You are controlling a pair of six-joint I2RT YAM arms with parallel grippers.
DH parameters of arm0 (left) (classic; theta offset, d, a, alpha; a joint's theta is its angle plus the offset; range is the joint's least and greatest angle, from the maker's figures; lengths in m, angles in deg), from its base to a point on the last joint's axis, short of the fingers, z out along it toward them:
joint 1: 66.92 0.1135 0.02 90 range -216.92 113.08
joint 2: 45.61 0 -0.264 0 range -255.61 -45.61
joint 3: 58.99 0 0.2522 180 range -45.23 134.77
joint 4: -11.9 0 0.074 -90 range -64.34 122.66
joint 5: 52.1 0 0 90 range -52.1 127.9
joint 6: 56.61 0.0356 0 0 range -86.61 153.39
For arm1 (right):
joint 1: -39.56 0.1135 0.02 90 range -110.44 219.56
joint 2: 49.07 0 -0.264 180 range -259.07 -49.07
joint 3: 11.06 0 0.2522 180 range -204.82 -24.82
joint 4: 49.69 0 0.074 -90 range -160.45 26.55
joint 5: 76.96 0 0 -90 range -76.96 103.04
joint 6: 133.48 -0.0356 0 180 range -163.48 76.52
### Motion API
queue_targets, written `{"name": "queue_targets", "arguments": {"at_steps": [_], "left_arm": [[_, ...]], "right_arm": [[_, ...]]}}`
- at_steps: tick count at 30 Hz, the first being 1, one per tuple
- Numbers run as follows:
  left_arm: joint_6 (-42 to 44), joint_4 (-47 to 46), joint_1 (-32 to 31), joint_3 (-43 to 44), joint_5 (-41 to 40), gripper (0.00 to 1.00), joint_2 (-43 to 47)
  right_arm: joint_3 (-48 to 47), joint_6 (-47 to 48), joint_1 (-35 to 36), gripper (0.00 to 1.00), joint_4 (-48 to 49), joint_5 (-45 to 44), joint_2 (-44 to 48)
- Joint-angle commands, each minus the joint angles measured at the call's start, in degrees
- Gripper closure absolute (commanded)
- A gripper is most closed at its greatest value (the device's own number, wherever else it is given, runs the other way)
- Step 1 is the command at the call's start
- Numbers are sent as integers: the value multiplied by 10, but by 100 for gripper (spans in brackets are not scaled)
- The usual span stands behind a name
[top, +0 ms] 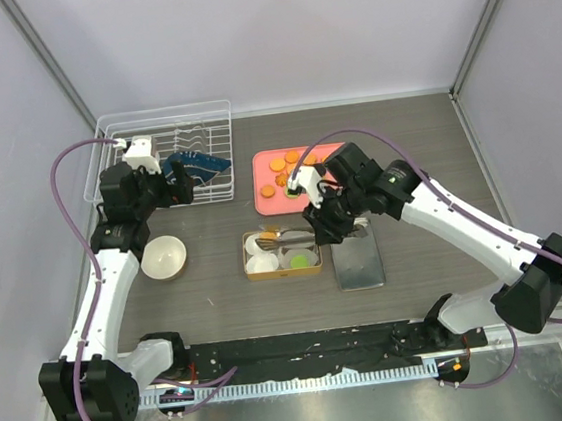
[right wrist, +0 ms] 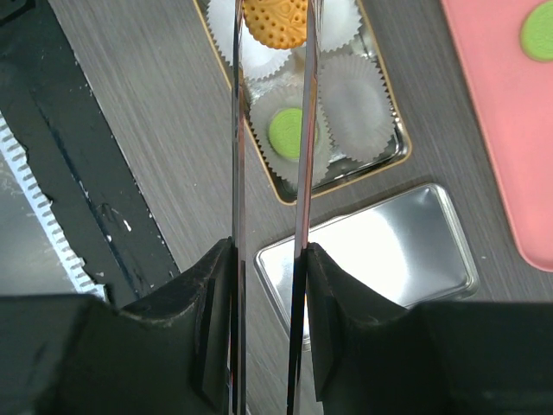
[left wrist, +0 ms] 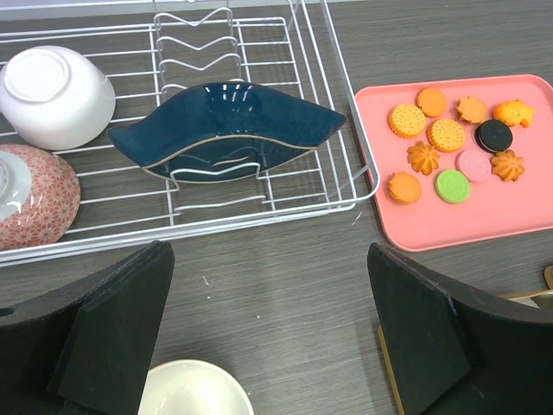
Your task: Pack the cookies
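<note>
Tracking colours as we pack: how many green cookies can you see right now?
2. One green cookie lies on the pink tray; the second green cookie sits in a paper cup in the gold tin. The tongs may hide more.

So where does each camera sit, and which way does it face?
Top external: above and behind, looking down at the table; left arm and right arm show.
Left wrist: faces the rack and tray; open left fingers below.
Right wrist: looks down at the tin; right fingers clamp tongs holding a cookie.
All three share the tray.
</note>
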Motion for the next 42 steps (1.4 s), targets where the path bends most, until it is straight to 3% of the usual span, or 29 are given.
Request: {"name": "queue_targets", "arguments": {"at_steps": [1, 42], "left_arm": [[7, -29, 3, 8, -9, 0, -1], [9, -27, 3, 6, -9, 0, -4]], "right_arm": [[8, 13, 17, 83, 12, 15, -6], [-17, 25, 60, 82, 10, 11, -64]]}}
